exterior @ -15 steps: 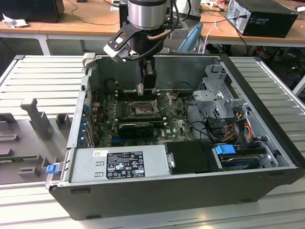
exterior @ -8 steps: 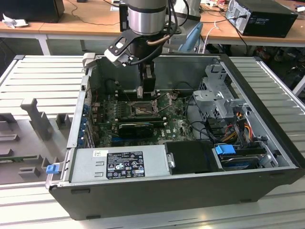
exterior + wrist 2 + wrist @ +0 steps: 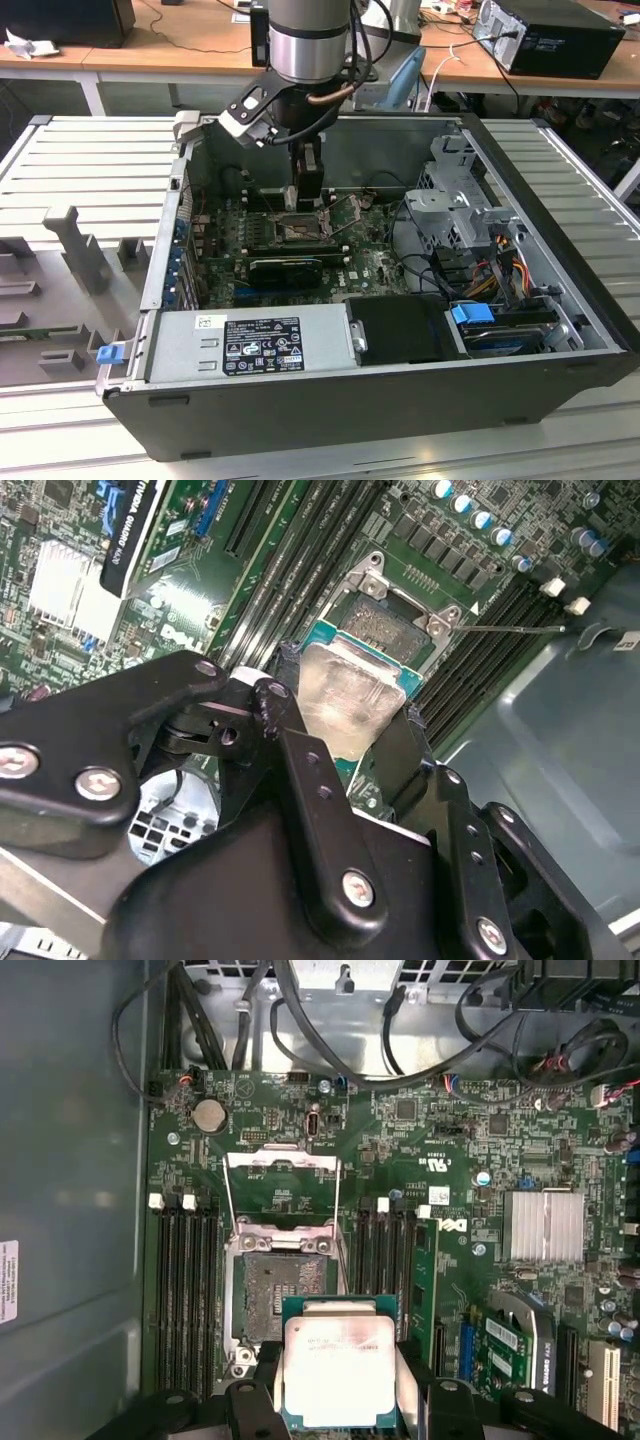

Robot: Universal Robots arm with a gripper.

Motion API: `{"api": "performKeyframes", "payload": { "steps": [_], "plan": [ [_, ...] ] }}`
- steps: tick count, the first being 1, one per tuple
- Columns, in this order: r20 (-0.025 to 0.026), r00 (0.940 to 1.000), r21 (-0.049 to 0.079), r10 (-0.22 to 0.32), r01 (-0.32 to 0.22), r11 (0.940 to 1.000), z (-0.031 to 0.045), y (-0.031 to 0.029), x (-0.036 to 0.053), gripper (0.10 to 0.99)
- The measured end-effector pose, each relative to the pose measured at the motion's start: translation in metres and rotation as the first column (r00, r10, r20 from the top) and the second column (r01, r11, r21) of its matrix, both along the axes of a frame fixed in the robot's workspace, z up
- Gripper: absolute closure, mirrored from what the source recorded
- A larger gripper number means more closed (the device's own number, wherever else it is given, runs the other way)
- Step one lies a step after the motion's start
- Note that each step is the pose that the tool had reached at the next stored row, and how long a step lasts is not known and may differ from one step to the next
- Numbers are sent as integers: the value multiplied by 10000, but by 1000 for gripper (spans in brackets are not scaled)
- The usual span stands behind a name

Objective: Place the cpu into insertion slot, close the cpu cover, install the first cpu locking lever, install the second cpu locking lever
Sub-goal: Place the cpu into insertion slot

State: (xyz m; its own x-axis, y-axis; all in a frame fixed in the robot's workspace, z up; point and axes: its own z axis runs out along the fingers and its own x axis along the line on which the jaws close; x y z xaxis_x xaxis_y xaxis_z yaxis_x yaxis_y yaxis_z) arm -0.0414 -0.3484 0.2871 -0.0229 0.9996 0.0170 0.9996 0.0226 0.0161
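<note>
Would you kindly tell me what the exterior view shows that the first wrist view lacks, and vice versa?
Exterior view: the open dark-grey computer case, its silver power supply box and the silver arm. First wrist view: the cpu, a small flat square silvery chip, in the grip, a round silver coin battery and finned heatsink. Shared: the green motherboard, its uncovered socket and the black gripper over it.

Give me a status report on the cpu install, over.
Gripper shut on cpu, held above the motherboard. Socket empty, cpu cover flipped open. Way to socket looks unobstructed.
</note>
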Motion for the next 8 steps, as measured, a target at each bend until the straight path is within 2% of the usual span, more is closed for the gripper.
{"api": "performKeyframes", "payload": {
  "steps": [3,5,6,8],
  "plan": [
    [-60,10000,0,0,0,10000,-43,11,0,553],
    [-66,10000,0,1,-1,10000,-61,11,-1,553],
    [-94,10000,0,-25,25,10000,-94,11,-2,553],
    [-94,9999,0,-53,53,10000,-114,11,-1,553]
  ]
}}
